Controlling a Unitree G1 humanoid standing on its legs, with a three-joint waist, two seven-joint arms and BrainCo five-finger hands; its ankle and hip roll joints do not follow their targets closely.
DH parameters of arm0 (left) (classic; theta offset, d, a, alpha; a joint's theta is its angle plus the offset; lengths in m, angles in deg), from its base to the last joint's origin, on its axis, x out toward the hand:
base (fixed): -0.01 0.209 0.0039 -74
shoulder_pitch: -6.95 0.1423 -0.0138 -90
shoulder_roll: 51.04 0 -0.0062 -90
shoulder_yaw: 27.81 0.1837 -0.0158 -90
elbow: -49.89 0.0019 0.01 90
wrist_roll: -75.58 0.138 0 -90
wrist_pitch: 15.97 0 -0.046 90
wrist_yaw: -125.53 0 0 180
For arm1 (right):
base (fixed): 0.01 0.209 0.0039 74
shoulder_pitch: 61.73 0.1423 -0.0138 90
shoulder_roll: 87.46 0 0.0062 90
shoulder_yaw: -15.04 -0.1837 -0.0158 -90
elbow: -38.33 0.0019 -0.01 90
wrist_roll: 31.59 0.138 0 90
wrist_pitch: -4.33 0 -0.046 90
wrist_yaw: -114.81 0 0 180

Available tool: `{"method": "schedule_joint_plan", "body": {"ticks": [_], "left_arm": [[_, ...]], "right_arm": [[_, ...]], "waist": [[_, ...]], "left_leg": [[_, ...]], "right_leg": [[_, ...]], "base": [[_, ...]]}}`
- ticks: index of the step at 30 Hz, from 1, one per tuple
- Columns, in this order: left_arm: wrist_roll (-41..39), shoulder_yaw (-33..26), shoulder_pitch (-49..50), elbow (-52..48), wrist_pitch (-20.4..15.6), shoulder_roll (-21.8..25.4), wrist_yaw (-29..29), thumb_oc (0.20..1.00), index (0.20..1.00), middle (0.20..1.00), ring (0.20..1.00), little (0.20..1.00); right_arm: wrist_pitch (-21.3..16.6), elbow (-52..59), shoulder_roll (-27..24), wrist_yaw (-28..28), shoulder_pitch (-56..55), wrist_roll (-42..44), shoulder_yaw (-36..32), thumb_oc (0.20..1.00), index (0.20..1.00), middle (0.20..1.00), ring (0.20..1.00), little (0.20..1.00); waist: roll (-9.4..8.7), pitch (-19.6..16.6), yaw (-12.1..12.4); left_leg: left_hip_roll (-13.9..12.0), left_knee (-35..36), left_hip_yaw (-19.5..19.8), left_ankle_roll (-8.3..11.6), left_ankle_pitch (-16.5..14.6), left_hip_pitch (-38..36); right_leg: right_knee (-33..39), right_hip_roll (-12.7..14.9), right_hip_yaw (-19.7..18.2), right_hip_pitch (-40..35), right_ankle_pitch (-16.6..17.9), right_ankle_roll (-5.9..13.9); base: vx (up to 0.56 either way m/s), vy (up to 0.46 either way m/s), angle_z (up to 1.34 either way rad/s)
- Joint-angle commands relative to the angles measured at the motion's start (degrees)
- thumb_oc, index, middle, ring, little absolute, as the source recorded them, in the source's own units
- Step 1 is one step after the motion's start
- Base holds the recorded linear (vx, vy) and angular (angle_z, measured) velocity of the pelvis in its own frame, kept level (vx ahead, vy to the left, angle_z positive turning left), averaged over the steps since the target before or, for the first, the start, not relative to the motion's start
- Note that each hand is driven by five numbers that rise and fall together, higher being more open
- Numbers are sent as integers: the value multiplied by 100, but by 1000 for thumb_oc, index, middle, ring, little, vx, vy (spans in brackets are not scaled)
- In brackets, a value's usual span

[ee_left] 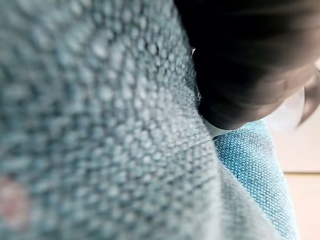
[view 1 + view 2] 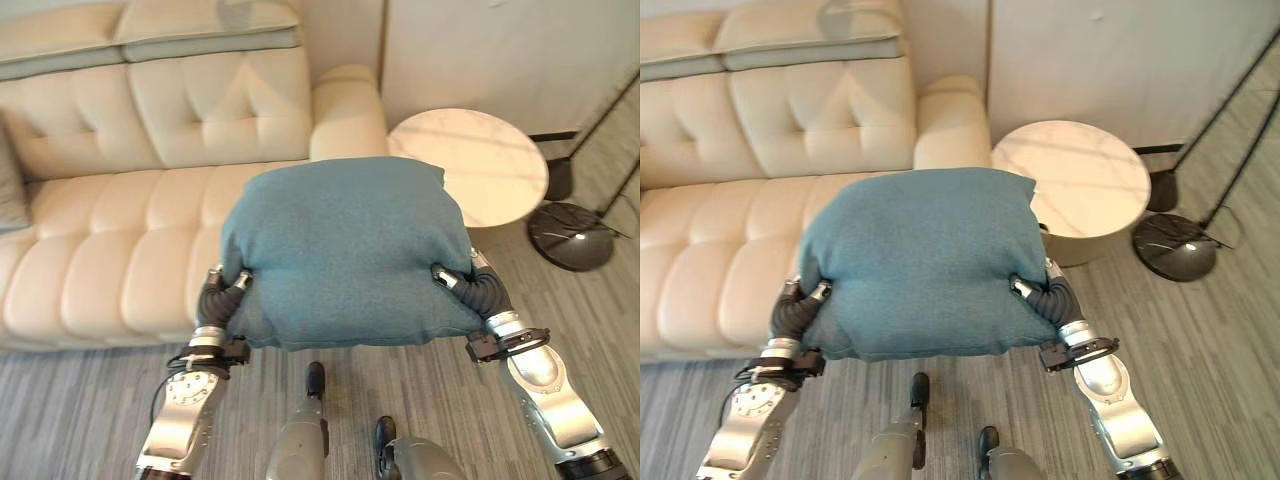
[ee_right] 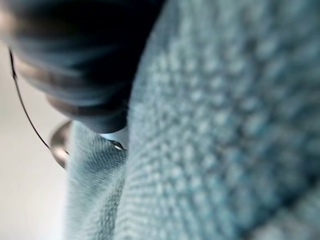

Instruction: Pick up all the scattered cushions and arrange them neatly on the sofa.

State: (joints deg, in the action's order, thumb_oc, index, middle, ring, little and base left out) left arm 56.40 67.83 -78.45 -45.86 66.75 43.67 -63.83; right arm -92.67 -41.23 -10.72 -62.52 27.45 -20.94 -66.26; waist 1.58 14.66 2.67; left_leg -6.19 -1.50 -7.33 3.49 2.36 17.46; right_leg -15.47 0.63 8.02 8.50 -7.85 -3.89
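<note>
- Both hands are pressed into one teal cushion (image 2: 345, 250) in the left eye view: left hand (image 2: 222, 290) on one side, right hand (image 2: 455, 280) on the other. It's carried in the air in front of the cream sofa (image 2: 150, 130), so nothing looks placed yet; a greyish cushion edge (image 2: 10, 195) is glimpsed at the sofa's far left.
- Right eye view: same squeeze, with a round marble side table (image 2: 1080, 180) just beside the sofa arm.
- Left wrist view: teal weave against the dark cover; finger curl can't be told.
- Right wrist view: same story, grip can't be judged.
</note>
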Motion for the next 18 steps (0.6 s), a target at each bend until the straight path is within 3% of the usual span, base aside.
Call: {"method": "schedule_joint_plan", "body": {"ticks": [1, 2, 4, 6, 9, 14, 18], "left_arm": [[-161, 220, -673, -606, -699, 212, 304, 200, 200, 200, 200, 200], [-216, 319, -761, -484, -681, 173, 309, 200, 200, 200, 200, 200], [-217, 367, -824, -416, -662, 157, 308, 200, 200, 200, 200, 200], [-217, 370, -820, -419, -660, 157, 308, 200, 200, 200, 200, 200], [-88, 288, -715, -358, -587, 252, 330, 200, 200, 200, 200, 200], [-64, 227, -547, -315, -522, 295, 409, 200, 200, 200, 200, 200], [-17, 199, -455, -281, -490, 365, 407, 200, 200, 200, 200, 200]], "right_arm": [[-669, 592, 383, 10, 641, -34, 2, 200, 200, 200, 200, 200], [-648, 507, 433, -68, 592, 83, 25, 200, 200, 200, 200, 200], [-629, 444, 481, -94, 475, 165, -49, 200, 200, 200, 200, 200], [-629, 445, 480, -97, 469, 167, -51, 200, 200, 200, 200, 200], [-568, 231, 644, -108, 427, 273, -44, 200, 200, 200, 200, 200], [-462, 56, 745, -157, 470, 316, 79, 200, 200, 200, 200, 200], [-400, -32, 878, -253, 588, 352, 255, 200, 200, 200, 200, 200]], "waist": [[-564, -290, -281], [-602, -334, -360], [-570, -413, -450], [-568, -414, -465], [-535, -358, -412], [-583, -392, -335], [-607, -417, -203]], "left_leg": [[453, -950, -210, -103, -491, -543], [381, -989, -167, -76, -760, -860], [281, -700, -373, -35, -697, -1105], [288, -657, -356, -32, -675, -1129], [251, -449, -305, 24, -625, -1130], [359, -465, -259, -76, -713, -1149], [528, -521, -268, -263, -922, -1271]], "right_leg": [[1282, 186, -155, -653, 304, 742], [1482, 277, 16, -654, 421, 783], [1599, 341, 254, -650, 504, 834], [1614, 342, 273, -669, 508, 834], [1508, 500, 609, -796, 445, 856], [1417, 647, 649, -882, 449, 926], [1002, 865, 564, -884, 379, 1059]], "base": [[-111, 46, 90], [-113, 45, 76], [-42, 100, 87], [22, 111, 87], [22, 161, 37], [86, 206, 47], [105, 203, 5]]}}
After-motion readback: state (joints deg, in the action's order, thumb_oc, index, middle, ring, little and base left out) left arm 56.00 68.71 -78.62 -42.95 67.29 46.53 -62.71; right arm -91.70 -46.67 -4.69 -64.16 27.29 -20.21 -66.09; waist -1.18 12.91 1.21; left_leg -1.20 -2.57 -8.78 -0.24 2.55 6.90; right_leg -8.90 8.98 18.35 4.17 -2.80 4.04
